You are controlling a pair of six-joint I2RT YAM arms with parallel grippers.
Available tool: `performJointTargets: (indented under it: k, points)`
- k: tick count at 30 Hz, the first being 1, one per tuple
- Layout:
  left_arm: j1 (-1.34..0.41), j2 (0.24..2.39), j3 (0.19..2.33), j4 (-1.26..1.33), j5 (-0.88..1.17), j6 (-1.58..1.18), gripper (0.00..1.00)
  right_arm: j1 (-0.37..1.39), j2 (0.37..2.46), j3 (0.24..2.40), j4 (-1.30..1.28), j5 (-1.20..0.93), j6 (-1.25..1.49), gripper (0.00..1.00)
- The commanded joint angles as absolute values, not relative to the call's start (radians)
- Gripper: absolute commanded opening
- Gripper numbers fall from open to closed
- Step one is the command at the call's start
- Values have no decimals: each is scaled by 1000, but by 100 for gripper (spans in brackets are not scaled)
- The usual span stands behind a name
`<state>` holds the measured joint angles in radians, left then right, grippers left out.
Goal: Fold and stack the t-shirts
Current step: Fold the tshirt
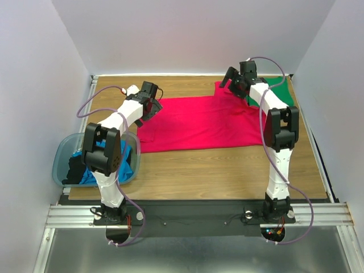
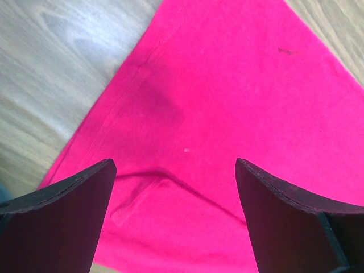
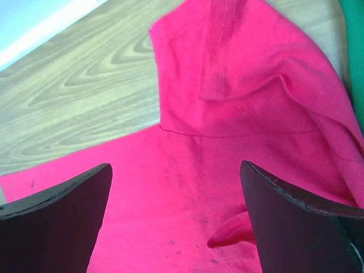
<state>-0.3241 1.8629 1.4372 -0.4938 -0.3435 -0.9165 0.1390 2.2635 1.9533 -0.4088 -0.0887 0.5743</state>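
A crimson-pink t-shirt (image 1: 199, 122) lies spread flat across the middle of the table. My left gripper (image 1: 152, 108) is open just above its left far corner; the left wrist view shows pink cloth (image 2: 216, 114) between the wide-apart fingers (image 2: 62, 222). My right gripper (image 1: 233, 84) is open over the shirt's far right part, where a sleeve (image 3: 227, 51) is folded over. A green t-shirt (image 1: 281, 94) lies at the far right, partly under the right arm. A blue t-shirt (image 1: 96, 170) sits in the tub.
A translucent grey-blue plastic tub (image 1: 63, 156) stands at the table's left near edge, beside the left arm's base, with dark cloth (image 1: 74, 168) in it too. White walls close the table at back and sides. Bare wood (image 1: 216, 170) shows in front of the pink shirt.
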Motion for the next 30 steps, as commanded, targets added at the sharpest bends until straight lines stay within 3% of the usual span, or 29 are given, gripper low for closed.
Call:
performJointTargets:
  k: [1, 17, 30]
  points:
    - [-344, 1756, 1391, -489, -312, -891, 98, 146, 2179, 1924, -383, -81, 562, 100]
    - [-465, 1831, 1327, -499, -327, -930, 98, 153, 1640, 1108, -379, 63, 569, 100]
    - [-430, 1918, 1358, -494, -343, -925, 98, 120, 1612, 894, -379, 140, 624, 100]
